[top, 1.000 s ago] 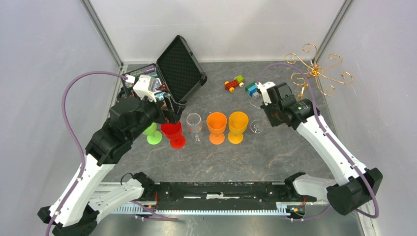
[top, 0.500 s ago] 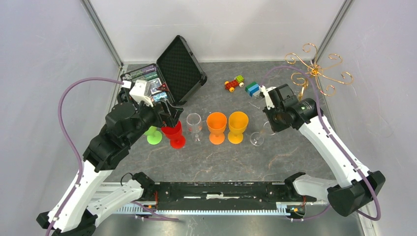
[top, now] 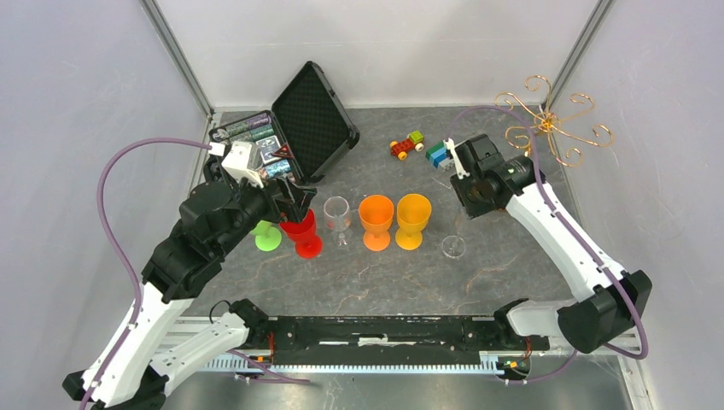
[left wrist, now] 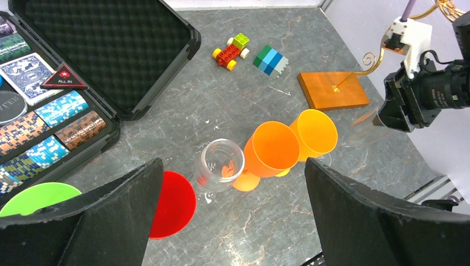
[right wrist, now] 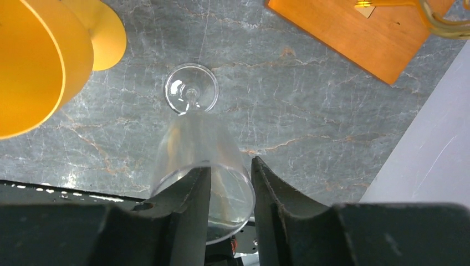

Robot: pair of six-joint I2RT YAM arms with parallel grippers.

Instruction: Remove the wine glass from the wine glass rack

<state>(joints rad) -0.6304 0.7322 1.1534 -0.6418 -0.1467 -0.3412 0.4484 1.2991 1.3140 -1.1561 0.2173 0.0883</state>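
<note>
The clear wine glass stands upright on the grey table, just right of the yellow-orange cup. My right gripper hovers above and behind it, open. In the right wrist view the glass bowl rises from its round foot, and its rim lies by my parted fingertips of the right gripper. The wine glass rack of gold wire stands at the back right on its wooden base. My left gripper is wide open over the red cup.
A row of cups stands mid-table: green, red, a second clear glass, orange. An open black case of chips and cards lies at the back left. A toy car and blue block lie behind.
My right gripper has opened a little at the rim of the clear glass, which now stands on the table. The left arm has shifted slightly.
</note>
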